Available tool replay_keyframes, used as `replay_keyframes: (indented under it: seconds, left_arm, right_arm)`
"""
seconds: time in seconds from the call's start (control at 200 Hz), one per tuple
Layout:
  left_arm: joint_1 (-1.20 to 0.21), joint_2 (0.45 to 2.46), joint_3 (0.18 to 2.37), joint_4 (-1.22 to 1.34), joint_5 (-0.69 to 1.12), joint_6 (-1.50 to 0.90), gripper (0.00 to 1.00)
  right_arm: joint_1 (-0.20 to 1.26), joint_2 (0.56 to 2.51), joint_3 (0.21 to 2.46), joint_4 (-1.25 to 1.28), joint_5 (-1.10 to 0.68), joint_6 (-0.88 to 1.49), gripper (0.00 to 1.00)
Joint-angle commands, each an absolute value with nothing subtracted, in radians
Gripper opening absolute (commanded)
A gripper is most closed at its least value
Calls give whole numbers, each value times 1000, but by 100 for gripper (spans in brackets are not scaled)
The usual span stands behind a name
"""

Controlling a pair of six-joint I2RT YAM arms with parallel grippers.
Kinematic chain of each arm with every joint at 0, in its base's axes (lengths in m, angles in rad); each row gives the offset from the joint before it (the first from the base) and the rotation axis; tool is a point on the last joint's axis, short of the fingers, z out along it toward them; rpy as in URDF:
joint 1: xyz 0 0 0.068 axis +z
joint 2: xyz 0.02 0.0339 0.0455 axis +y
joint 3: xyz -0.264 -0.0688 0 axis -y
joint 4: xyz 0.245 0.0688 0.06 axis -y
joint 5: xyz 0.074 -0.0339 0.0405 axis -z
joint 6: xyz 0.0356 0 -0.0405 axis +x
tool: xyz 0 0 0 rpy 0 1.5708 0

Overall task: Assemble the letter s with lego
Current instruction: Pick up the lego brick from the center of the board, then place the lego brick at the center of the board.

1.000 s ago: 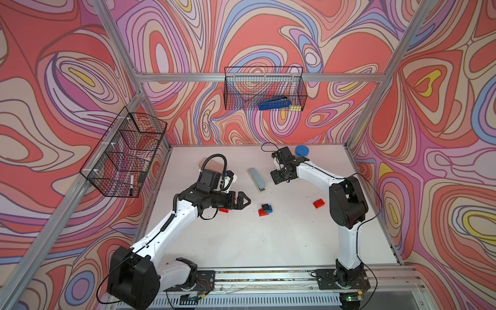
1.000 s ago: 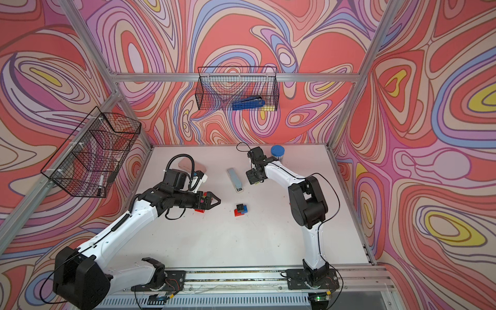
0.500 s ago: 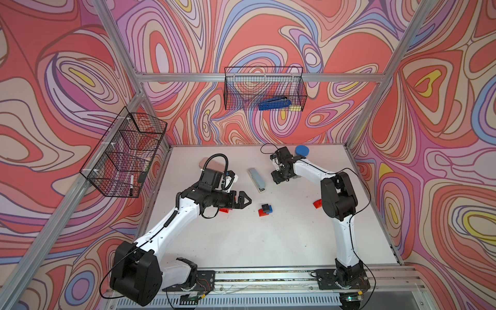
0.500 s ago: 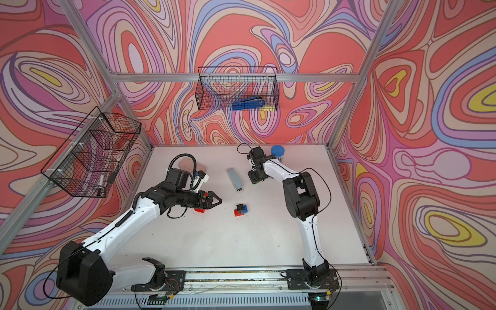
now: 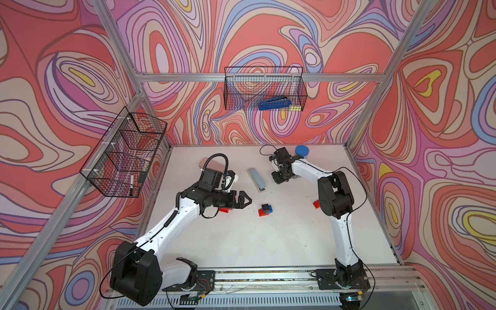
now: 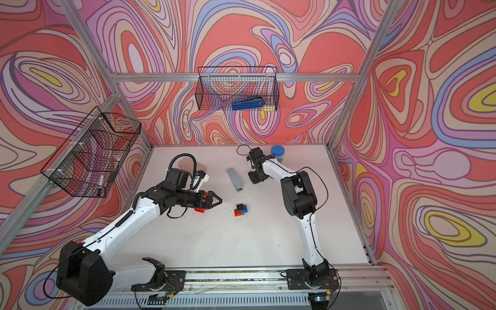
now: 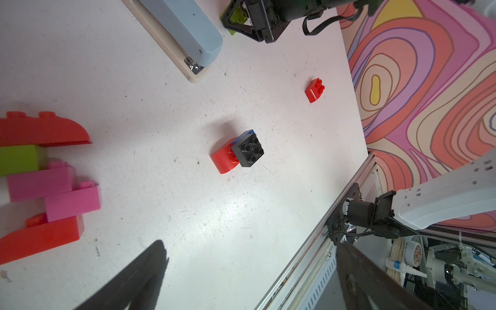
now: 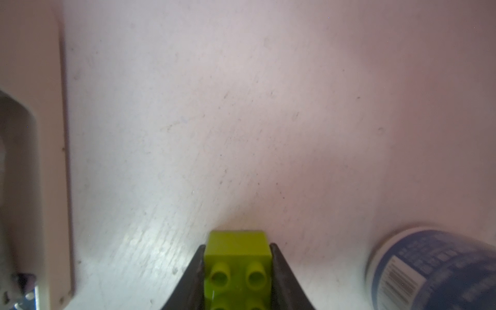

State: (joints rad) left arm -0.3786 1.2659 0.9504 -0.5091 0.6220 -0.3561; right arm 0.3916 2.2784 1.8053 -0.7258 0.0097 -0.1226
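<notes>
My right gripper (image 8: 237, 249) is shut on a lime green lego brick (image 8: 237, 268), low over the table at the back, between the stapler and the blue-lidded jar. The left wrist view shows that brick (image 7: 237, 16) between the right fingers. My left gripper (image 5: 245, 200) stands open and holds nothing, left of a joined red, black and blue lego cluster (image 5: 265, 210). Beside the left gripper lies a stack of red, lime and pink bricks (image 7: 40, 182), mostly hidden under the arm in both top views. A single red brick (image 7: 314, 90) lies by the right arm.
A grey-blue stapler (image 5: 257, 179) lies between the arms. A pink oblong case (image 5: 212, 165) sits behind the left wrist, and a blue-lidded jar (image 5: 302, 150) stands at the back right. Wire baskets hang on the left wall (image 5: 123, 158) and back wall (image 5: 264, 91).
My right gripper's jaws have shut on the lime green brick, and the right arm's elbow has swung in. The left arm has hardly moved.
</notes>
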Motion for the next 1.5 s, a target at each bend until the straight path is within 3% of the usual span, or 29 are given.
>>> replay_keyframes:
  seconds: [0.0, 0.25, 0.751, 0.982, 1.497]
  left_arm:
    - [-375, 1269, 974, -505, 629, -358, 100]
    - [-375, 1258, 971, -520, 629, -354, 100]
    - [-375, 1240, 947, -546, 637, -346, 100]
    - [-375, 1236, 940, -550, 637, -341, 100]
    - [-375, 1223, 917, -557, 624, -326, 100]
  right_arm:
    - [385, 2282, 1828, -752, 2, -127, 29]
    - [388, 2091, 1661, -761, -10, -67, 26]
    - [588, 1647, 1114, -717, 42, 495, 22]
    - [695, 1623, 1026, -701, 88, 667, 22]
    - [763, 1702, 967, -648, 104, 713, 27]
